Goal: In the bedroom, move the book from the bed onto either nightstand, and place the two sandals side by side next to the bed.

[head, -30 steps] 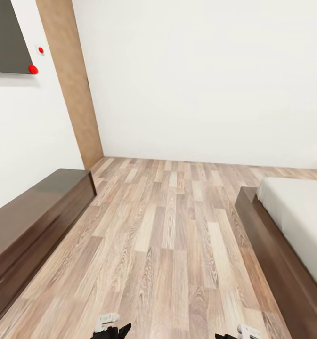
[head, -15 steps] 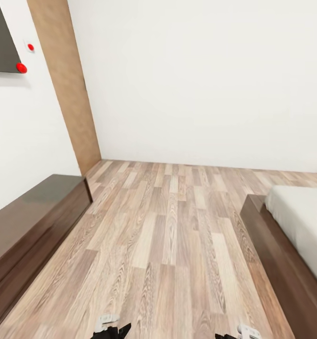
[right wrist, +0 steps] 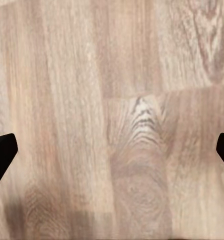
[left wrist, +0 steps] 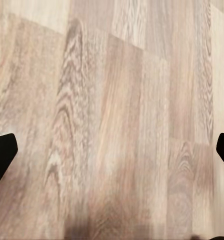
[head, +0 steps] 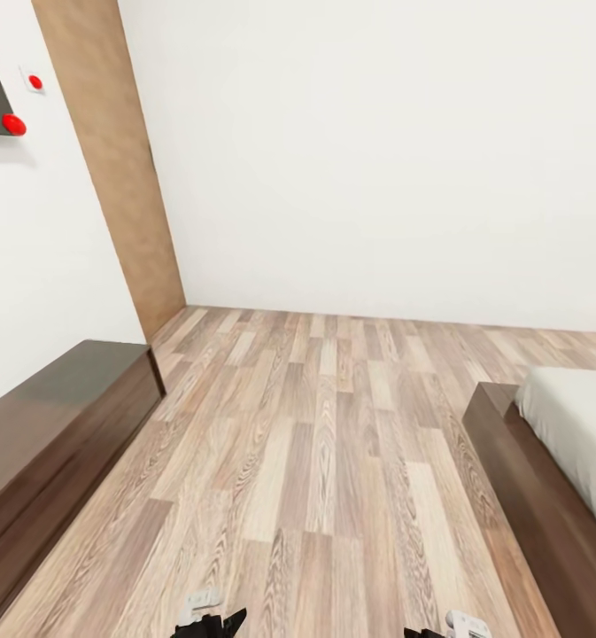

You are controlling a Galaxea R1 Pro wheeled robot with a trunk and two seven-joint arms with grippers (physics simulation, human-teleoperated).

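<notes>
The head view is taking in the bedroom's wood-plank floor (head: 324,461) between a long low dark bench (head: 50,434) on the left and the bed (head: 554,452) on the right — its grey mattress sitting inside a dark brown frame. A tan panel (head: 112,159) is running up the white wall. The left gripper (left wrist: 112,150) is hanging over bare planks with its jaws spread wide and holding nothing — the right gripper (right wrist: 112,150) is doing likewise.
</notes>
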